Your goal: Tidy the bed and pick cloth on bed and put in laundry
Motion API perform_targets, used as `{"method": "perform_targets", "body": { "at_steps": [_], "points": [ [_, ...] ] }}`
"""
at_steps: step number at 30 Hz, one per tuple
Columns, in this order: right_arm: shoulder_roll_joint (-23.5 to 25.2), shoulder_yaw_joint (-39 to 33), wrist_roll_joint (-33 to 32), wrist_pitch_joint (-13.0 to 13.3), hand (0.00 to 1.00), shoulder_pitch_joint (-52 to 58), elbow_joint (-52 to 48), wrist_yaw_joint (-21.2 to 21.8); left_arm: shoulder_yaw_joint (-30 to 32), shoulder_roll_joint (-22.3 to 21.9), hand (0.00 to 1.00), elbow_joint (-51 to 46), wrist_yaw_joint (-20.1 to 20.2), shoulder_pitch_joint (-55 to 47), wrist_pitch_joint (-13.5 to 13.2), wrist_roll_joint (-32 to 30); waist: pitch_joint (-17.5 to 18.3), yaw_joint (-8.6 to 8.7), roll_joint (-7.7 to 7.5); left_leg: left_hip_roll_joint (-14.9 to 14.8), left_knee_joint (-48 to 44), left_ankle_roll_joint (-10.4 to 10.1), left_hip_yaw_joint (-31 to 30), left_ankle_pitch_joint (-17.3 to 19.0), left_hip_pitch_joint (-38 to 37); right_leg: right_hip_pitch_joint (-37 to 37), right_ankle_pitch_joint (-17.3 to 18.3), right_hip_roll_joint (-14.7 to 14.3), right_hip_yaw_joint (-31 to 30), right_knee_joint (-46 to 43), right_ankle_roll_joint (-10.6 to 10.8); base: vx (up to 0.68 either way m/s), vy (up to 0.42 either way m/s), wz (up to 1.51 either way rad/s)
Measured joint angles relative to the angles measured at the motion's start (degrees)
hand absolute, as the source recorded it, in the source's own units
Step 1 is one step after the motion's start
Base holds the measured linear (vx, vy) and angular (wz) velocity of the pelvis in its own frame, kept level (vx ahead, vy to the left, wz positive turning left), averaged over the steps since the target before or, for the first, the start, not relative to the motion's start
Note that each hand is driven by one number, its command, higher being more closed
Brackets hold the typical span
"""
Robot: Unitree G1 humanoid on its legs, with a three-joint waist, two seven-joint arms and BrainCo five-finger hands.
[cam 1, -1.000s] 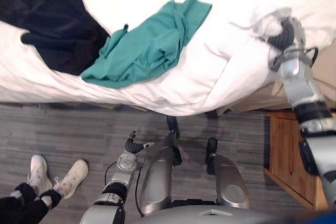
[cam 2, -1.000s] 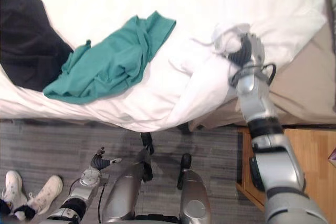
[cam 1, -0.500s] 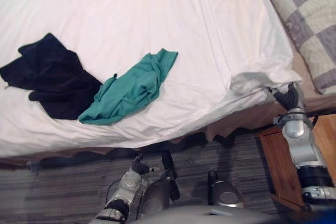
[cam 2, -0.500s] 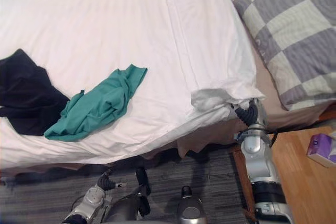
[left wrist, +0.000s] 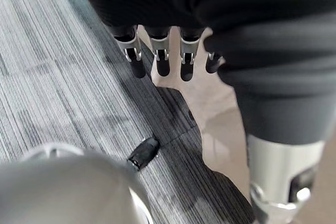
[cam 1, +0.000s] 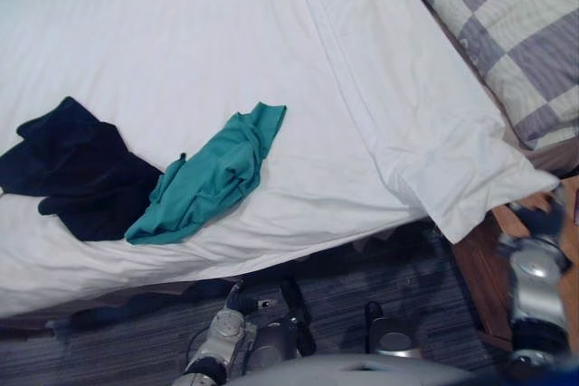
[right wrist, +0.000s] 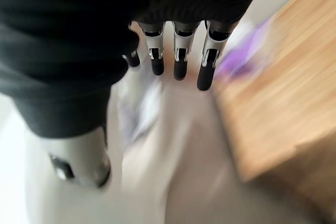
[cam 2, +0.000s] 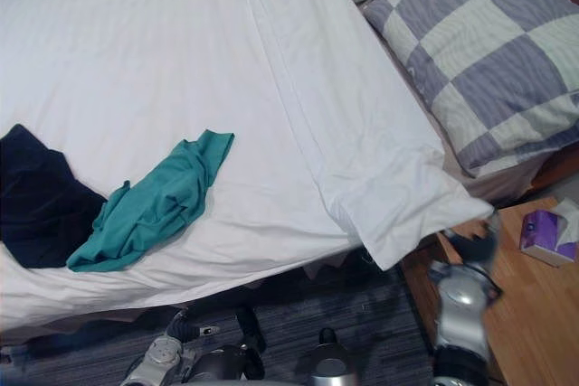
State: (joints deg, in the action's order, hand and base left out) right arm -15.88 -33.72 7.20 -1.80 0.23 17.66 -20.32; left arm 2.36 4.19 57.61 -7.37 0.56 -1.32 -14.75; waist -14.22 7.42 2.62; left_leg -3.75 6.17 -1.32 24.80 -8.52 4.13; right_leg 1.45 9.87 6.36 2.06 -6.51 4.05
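We are standing at the long side of the bed with nothing in hand. Our left hand (left wrist: 159, 61) is hanging low over the grey carpet (cam 1: 99, 350), fingers straight and loose. Our right hand (cam 2: 472, 243) is hovering just off the turned-down corner of the white duvet (cam 1: 470, 187). Its fingers are probably slack and empty too, though its wrist view is smeared.

The teal cloth (cam 1: 213, 178) is lying crumpled near the bed's near edge, its lower end touching the black cloth (cam 1: 77, 169) beside it.

We are judging three risks:
- Because the two cloths are touching, a grab at the teal one could drag the black one off the edge onto the carpet.
- Curling the fingers too deep could pinch the duvet along with the cloth and rumple the bed.
- The right arm is working close to the wooden nightstand (cam 2: 534, 314) and the purple tissue box (cam 2: 545, 237), so a wide swing could knock them.

Open room is lying beyond the cloths, across bare duvet. The checked pillow (cam 2: 479, 61) is sitting well apart.
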Motion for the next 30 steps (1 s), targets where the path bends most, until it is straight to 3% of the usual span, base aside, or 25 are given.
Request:
{"method": "perform_targets", "body": {
  "at_steps": [2,8,9,13,16,20,21,27,30],
  "points": [
    [0.02,-4.02,-0.23,-0.57,0.00,2.24,-2.36,-1.96,0.66,-0.39,0.00,-0.03,-0.04,-0.21,0.00,0.04,0.16,1.07,-0.04,-0.18,0.03,0.17,0.50,0.28,-0.20,0.04,-0.09,-0.04,-0.07,-0.03,-0.07,0.03,-0.006,-0.14],
    [0.06,-10.02,-0.11,-1.59,0.00,5.09,-8.74,-7.04,1.19,-2.40,0.00,-0.07,-0.07,-1.05,0.00,0.04,3.53,1.29,-0.77,-0.64,0.04,0.37,3.02,2.05,-1.43,0.18,-0.47,-0.16,-1.90,0.37,-0.14,0.02,0.001,-0.20],
    [0.07,-10.37,-0.12,-1.64,1.00,4.95,-10.02,-7.59,1.20,-2.72,0.00,-0.10,-0.11,-1.05,0.00,0.04,3.74,1.18,-0.90,-0.67,0.04,0.49,3.01,2.15,-1.56,0.33,-0.69,-0.16,-1.84,0.43,0.01,0.00,0.000,0.00],
    [0.07,-9.06,-0.30,-1.53,1.00,1.93,-12.31,-8.87,1.11,-3.11,0.00,-0.01,-0.17,-1.56,1.05,0.03,3.75,1.01,-1.33,-0.60,0.05,0.64,2.65,2.30,-2.03,1.01,-0.90,-0.12,-1.70,0.61,0.07,-0.03,0.005,0.02],
    [0.07,-4.38,-5.08,0.19,1.00,-1.96,-12.21,-8.76,0.38,-3.15,0.00,0.62,-0.27,-1.46,1.21,-0.01,3.77,1.05,-1.29,-0.44,0.05,0.57,1.33,1.94,-1.40,0.95,-1.03,-0.13,-0.99,0.85,0.00,-0.05,0.000,0.14],
    [0.18,1.72,-18.24,6.06,1.00,-9.53,-11.58,-6.27,0.35,-3.07,0.00,1.96,-0.72,-0.95,2.12,0.10,3.70,0.72,-1.05,-0.24,0.03,0.38,-0.91,0.64,0.56,0.23,-1.17,-0.18,1.42,0.89,-0.13,-0.06,0.001,0.33],
    [0.17,3.69,-23.24,8.76,1.00,-13.42,-10.70,-5.70,0.37,-2.90,0.00,2.19,-1.36,-0.32,2.21,0.08,3.35,0.37,-0.79,-0.26,0.02,0.54,-1.75,0.20,1.80,-0.91,-1.24,-0.31,1.77,0.42,-0.20,-0.08,0.008,0.25],
    [0.22,9.42,-49.24,18.19,1.00,-31.26,-7.08,0.40,3.35,-2.98,0.00,2.10,-2.27,2.88,2.04,2.37,0.19,-4.13,1.25,-0.28,0.00,0.63,-1.77,-0.53,7.59,-7.27,-1.70,-0.24,2.02,-1.46,-0.05,-0.06,0.026,0.09],
    [2.92,10.28,-59.04,21.35,1.00,-34.93,-7.88,3.55,7.68,-3.11,0.00,1.63,-2.96,3.18,1.65,4.90,-1.31,-5.20,1.35,-0.09,-0.02,0.68,-1.46,-0.49,9.68,-9.21,-1.69,-0.02,2.47,-1.68,-0.01,0.02,0.022,0.08]
  ]
}}
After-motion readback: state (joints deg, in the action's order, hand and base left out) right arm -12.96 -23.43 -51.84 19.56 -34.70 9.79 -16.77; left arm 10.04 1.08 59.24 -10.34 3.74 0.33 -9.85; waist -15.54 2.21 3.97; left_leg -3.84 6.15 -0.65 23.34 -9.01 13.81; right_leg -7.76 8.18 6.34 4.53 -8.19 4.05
